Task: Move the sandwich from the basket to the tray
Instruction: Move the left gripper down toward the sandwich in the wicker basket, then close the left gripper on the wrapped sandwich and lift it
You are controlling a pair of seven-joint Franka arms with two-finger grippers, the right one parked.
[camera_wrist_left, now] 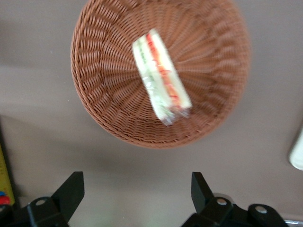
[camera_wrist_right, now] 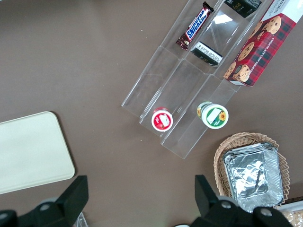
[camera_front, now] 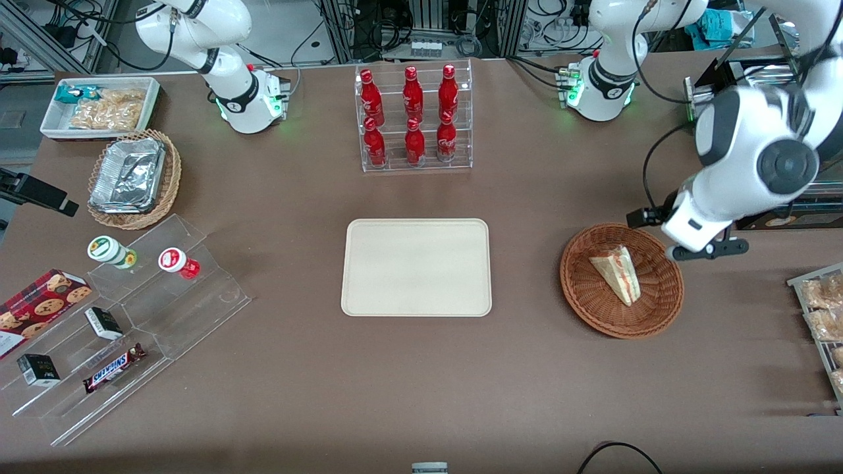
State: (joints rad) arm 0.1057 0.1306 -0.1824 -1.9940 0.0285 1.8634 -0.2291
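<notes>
The sandwich (camera_front: 617,273), a pale wedge with red and pink layers in clear wrap, lies in the round reddish-brown basket (camera_front: 622,322). The beige tray (camera_front: 416,266) lies flat at mid-table, bare, apart from the basket toward the working arm's end. My left gripper (camera_front: 686,242) hovers above the table just outside the basket's rim, at the working arm's end. In the left wrist view the gripper (camera_wrist_left: 137,191) is open wide and empty, with bare table between its fingertips (camera_wrist_left: 71,188). The basket (camera_wrist_left: 104,109) and sandwich (camera_wrist_left: 161,78) lie just ahead of it.
A clear rack of red bottles (camera_front: 413,118) stands farther from the camera than the tray. A clear stepped shelf (camera_front: 132,316) with jars and snacks, a tan basket with foil container (camera_front: 132,178) and a white snack bin (camera_front: 99,105) sit toward the parked arm's end. A snack rack (camera_front: 823,316) is near the basket.
</notes>
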